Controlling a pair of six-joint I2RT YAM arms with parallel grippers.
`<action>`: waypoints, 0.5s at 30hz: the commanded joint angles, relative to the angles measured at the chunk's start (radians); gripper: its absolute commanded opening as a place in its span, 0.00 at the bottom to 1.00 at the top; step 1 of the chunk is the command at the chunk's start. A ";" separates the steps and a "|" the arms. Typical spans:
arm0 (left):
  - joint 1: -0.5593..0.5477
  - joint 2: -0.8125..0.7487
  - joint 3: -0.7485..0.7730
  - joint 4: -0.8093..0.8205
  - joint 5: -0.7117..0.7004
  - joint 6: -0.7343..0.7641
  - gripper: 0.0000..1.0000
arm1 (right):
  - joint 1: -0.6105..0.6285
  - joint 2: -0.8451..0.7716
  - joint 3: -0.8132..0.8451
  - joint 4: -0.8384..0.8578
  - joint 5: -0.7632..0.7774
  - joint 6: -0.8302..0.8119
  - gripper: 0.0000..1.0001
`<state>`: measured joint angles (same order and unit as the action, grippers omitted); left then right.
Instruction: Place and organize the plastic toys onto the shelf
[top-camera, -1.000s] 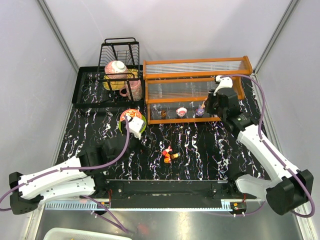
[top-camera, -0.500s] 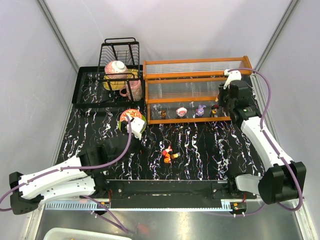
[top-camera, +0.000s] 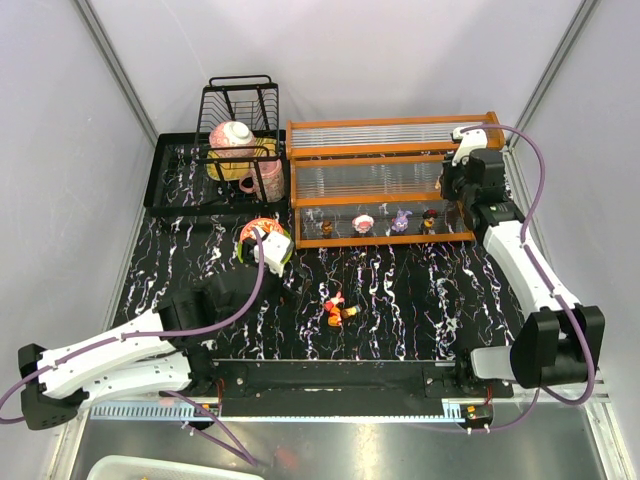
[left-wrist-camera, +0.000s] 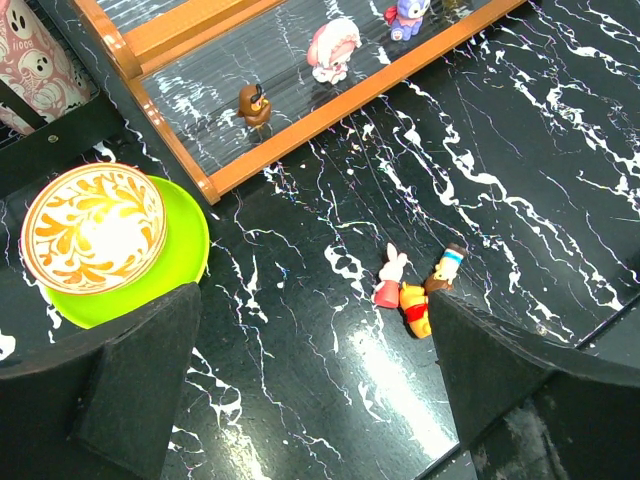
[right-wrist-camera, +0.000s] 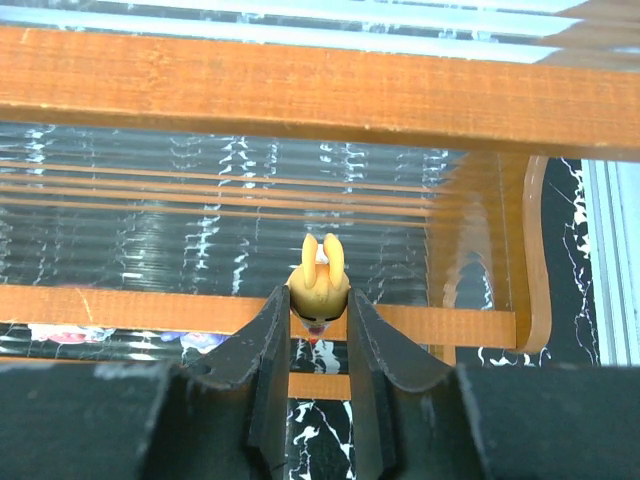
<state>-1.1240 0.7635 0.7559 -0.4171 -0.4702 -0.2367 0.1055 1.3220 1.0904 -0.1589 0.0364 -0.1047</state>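
The left gripper (left-wrist-camera: 320, 390) hung over the black marbled table (left-wrist-camera: 520, 150) with its jaws spread wide and nothing between them. At the far left stood a black wire dish rack (top-camera: 240, 105), and beside it a pink cup (left-wrist-camera: 30, 55) printed with small ghost faces. Nearer lay a red patterned bowl (left-wrist-camera: 95, 228) on a green plate (left-wrist-camera: 190, 250). On the bare table, a pink-white rabbit figurine (left-wrist-camera: 390, 278) and a yellow and red figurine (left-wrist-camera: 425, 297) lay touching each other.

Along the lowest tier of the orange-framed shelf (top-camera: 380, 241) stood a brown figurine (left-wrist-camera: 254, 103), a pink-white figurine (left-wrist-camera: 333, 50), a purple figurine (left-wrist-camera: 405, 15) and a dark figurine (top-camera: 430, 216), each apart from the next. At the shelf's right end, the right gripper (right-wrist-camera: 318, 297) was pinched narrowly on a yellow long-eared figurine (right-wrist-camera: 320, 270), held over the middle tier.
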 joint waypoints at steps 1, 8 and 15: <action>0.007 0.000 0.034 0.035 0.005 0.004 0.99 | -0.012 0.031 0.055 0.070 -0.027 -0.024 0.00; 0.012 0.002 0.034 0.043 0.005 0.008 0.99 | -0.023 0.072 0.069 0.085 -0.032 -0.027 0.00; 0.018 0.010 0.034 0.047 0.007 0.011 0.99 | -0.029 0.109 0.075 0.102 -0.033 -0.024 0.00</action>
<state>-1.1126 0.7692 0.7559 -0.4164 -0.4702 -0.2363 0.0849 1.4143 1.1099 -0.1207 0.0143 -0.1169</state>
